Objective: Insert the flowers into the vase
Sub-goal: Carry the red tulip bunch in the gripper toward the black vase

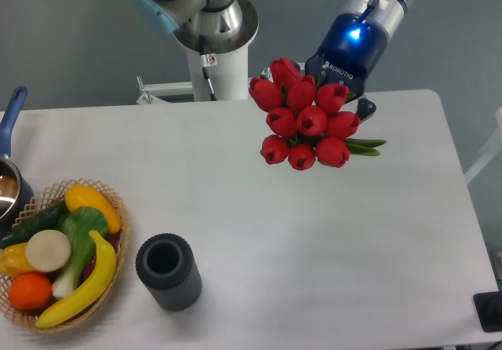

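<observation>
— Blue light glows on the wrist above the gripper (345, 103); can you see how the jaws stand?

— Not directly: the flowers (307, 124) cover them. The red bunch hangs in the air at the wrist, so I judge the fingers are clamped on the stems.

— Which step is this?

— Carrying, I'd say. The vase (169, 271) stands upright near the front edge of the table (329, 240), just beside the wicker basket (118, 209), well apart from the bunch.

— And next?

— Bring the stems over the round mouth, point them downward, then lower.

— Any writing?

— "ROBOTIQ" on the gripper's body; a small label on the arm's base (210, 60) is unreadable.
</observation>
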Robot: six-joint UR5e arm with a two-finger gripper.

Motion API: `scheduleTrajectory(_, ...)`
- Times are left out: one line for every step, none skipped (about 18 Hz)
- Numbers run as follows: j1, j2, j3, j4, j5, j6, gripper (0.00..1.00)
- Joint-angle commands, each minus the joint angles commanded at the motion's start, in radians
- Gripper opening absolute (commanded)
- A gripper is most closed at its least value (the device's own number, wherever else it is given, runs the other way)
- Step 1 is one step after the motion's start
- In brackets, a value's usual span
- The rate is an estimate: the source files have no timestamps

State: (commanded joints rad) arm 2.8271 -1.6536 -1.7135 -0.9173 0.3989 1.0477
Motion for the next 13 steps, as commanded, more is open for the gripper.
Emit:
scheduleTrajectory(0.0, 0.0, 0.0, 0.0, 0.0, 0.0, 0.33)
scheduleTrajectory(-0.005, 0.0, 0.002, 0.002, 0.0, 0.0, 0.33)
scheduleTrajectory(-0.012, -0.002, 0.008, 0.006, 0.0, 0.0, 0.33)
scheduleTrajectory(-0.015, -0.006, 0.011, 0.006, 0.0, -0.002, 0.32)
scheduleTrajectory(-0.015, -0.008, 0.012, 0.006, -0.002, -0.003, 0.33)
scheduleTrajectory(-0.015, -0.008, 0.011, 0.008, -0.002, -0.012, 0.33)
scheduleTrajectory(-0.015, -0.008, 0.012, 0.008, -0.002, -0.021, 0.33)
scheduleTrajectory(-0.015, -0.006, 0.014, 0.008, -0.002, -0.025, 0.33)
scheduleTrajectory(-0.015, -0.006, 0.014, 0.008, -0.002, -0.025, 0.33)
scheduleTrajectory(-0.017, -0.008, 0.018, 0.009, -0.002, -0.026, 0.33)
scheduleTrajectory(-0.017, -0.012, 0.023, 0.014, -0.002, -0.026, 0.33)
scheduleTrajectory(-0.023, -0.02, 0.032, 0.014, -0.002, -0.026, 0.33)
scheduleTrajectory(-0.025, -0.026, 0.038, 0.014, -0.002, -0.026, 0.33)
